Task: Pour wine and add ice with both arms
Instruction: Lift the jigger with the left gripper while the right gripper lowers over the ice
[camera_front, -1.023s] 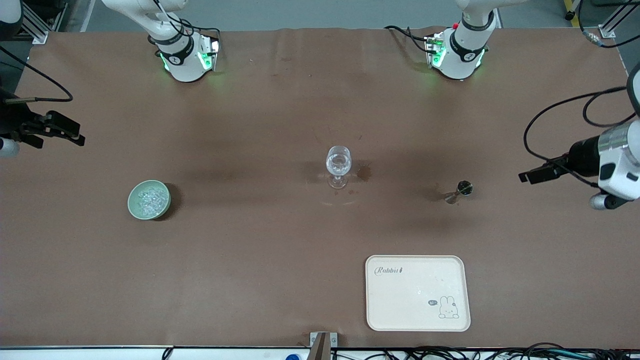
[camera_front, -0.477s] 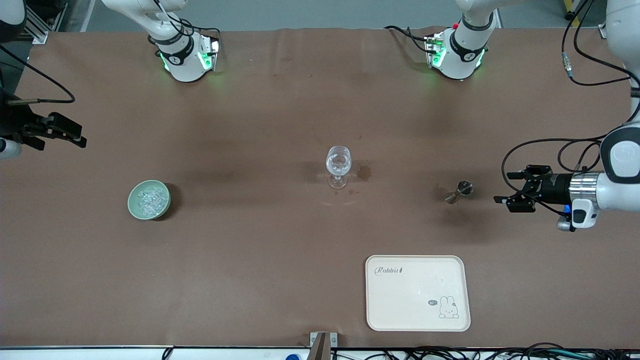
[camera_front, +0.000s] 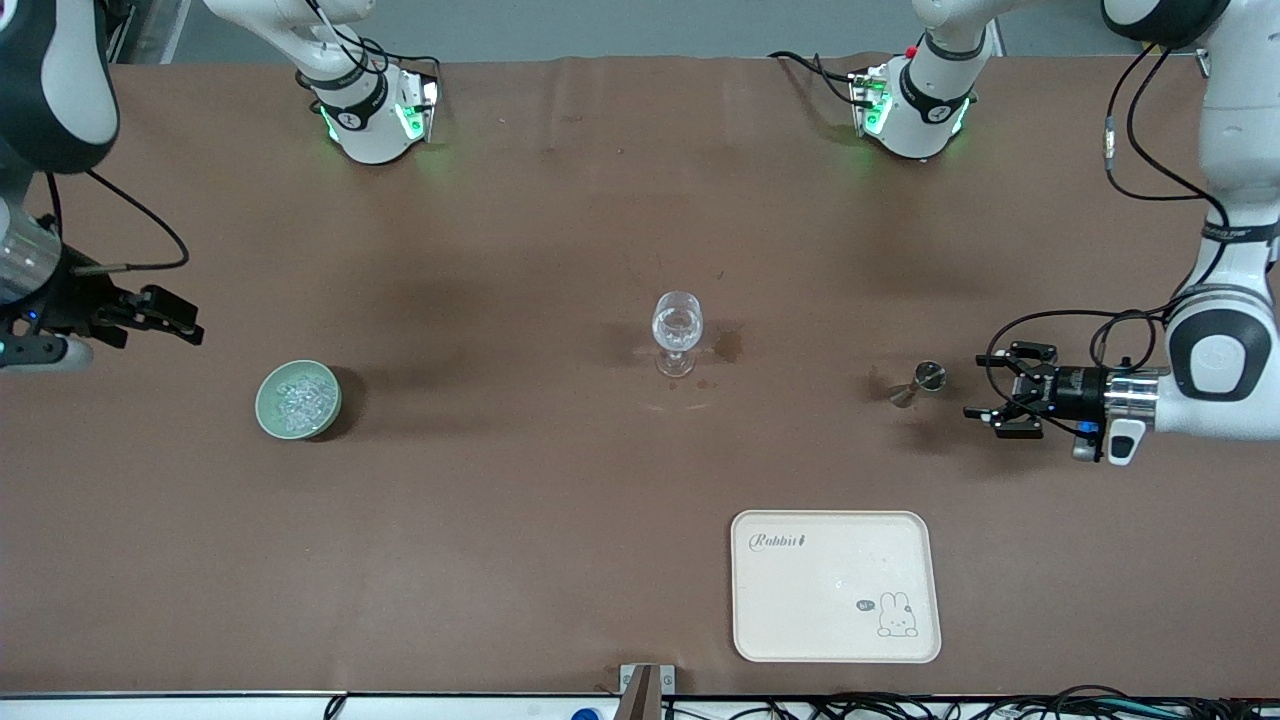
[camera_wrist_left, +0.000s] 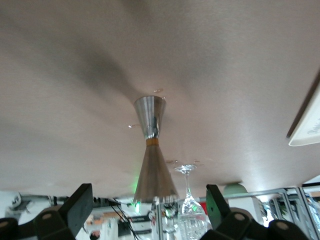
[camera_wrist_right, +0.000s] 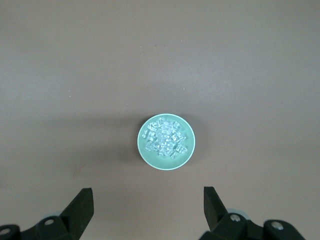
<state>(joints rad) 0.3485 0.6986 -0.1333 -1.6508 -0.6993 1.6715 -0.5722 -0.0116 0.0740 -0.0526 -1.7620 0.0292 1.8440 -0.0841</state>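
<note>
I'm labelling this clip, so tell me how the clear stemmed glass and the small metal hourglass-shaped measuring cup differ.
The clear stemmed glass is see-through with a round bowl on a thin stem; the small metal hourglass-shaped measuring cup is opaque brushed steel, two cones joined at a narrow waist. The glass looks taller in the front view. The measuring cup has the open left gripper beside it; no gripper is by the glass. Both stand upright on the brown table.
</note>
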